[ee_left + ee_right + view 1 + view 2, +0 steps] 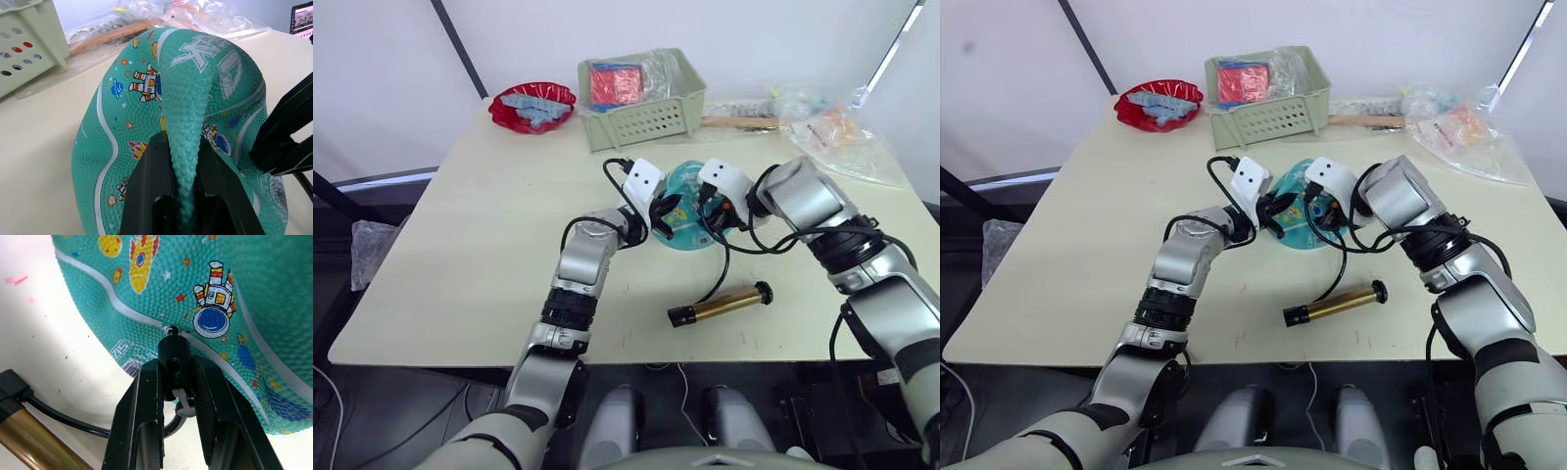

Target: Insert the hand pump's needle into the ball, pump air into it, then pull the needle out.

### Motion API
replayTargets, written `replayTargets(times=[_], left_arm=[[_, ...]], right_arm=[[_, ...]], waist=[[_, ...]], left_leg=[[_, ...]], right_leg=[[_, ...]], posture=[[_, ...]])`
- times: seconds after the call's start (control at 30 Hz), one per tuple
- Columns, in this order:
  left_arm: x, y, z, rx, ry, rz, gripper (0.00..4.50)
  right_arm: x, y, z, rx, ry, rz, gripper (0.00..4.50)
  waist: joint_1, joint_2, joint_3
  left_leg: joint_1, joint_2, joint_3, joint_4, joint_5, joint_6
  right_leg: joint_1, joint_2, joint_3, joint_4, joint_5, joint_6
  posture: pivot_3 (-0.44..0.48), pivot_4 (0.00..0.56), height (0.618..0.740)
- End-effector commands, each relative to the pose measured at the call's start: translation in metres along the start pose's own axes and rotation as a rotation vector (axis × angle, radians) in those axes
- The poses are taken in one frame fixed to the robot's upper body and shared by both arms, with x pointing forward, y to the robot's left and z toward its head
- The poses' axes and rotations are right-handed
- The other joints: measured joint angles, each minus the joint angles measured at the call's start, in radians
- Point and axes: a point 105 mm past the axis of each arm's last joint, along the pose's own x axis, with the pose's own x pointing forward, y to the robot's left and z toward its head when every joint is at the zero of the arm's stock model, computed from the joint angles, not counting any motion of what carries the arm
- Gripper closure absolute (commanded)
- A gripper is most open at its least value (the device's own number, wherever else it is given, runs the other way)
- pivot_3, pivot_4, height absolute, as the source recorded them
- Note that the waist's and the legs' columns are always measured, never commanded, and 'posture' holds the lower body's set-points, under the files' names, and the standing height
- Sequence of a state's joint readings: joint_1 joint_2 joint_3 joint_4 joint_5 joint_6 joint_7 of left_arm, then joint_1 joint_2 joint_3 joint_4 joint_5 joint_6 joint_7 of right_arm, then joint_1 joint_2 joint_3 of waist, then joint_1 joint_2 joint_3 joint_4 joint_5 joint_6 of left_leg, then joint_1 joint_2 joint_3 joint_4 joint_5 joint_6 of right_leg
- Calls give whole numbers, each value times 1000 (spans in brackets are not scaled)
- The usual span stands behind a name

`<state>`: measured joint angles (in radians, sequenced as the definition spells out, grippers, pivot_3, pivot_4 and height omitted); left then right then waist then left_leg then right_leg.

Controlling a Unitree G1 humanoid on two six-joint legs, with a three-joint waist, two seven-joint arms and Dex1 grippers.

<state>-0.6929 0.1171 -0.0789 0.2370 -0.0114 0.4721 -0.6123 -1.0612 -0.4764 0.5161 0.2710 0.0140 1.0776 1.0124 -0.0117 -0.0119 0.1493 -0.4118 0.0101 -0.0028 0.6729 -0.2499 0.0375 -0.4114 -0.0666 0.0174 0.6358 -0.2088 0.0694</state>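
I had the teal ball (690,211) sitting on the cream table (480,255), just in front of the pale green basket (641,98), and it looked soft and partly deflated. My left gripper (183,196) was clenched on a raised fold of the ball's skin, the pebbled rubber pinched between both black fingers (146,196). On the other side of the ball, my right gripper (176,396) was closed around the small black fitting (175,357) at the end of the hose, and the fitting's tip was pressed right up against the ball at a white wavy line, beside a little astronaut mark. The needle itself I couldn't make out; whether it was inside the ball I couldn't tell.

The black hose (720,264) ran from the ball down towards me to the hand pump (722,305), which lay flat on the table nearer me than the ball, with neither gripper touching it. Beyond the ball, left of the basket, sat a red dish (532,106), and to the basket's right were crumpled plastic bags (837,132).
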Motion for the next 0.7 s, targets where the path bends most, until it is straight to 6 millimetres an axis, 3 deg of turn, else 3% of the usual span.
replayTargets(times=[0.03, 0.2, 0.5, 0.7], left_arm=[[13, -34, -9, -31, 24, -146, 4482], [14, -35, -9, -24, 27, -155, 4482], [15, -34, -11, -19, 27, -152, 4500], [16, -34, -10, -19, 23, -154, 4500]], right_arm=[[-8, 14, 15, -69, -98, 71, 4186], [-14, 10, 9, -88, -112, 58, 4186], [-40, 1, -10, -96, -126, 49, 57], [-58, -2, -19, -31, -200, 54, 57]], waist=[[3, 0, 0], [6, 0, 0], [29, 1, 1], [29, 1, 1]], left_leg=[[-1, 0, 0, 0, 0, 0], [-2, -1, -1, 0, 0, 0], [-5, -2, -1, -1, 0, 0], [-5, -3, -1, -2, 0, 0]], right_leg=[[0, 0, -1, 0, 0, 0], [0, -1, -2, -2, 0, 0], [0, -2, -4, -7, 0, 0], [1, -4, -4, -9, 0, 1]], posture=[[0, 150, 740], [0, 150, 740], [0, 150, 740], [0, 150, 740]])
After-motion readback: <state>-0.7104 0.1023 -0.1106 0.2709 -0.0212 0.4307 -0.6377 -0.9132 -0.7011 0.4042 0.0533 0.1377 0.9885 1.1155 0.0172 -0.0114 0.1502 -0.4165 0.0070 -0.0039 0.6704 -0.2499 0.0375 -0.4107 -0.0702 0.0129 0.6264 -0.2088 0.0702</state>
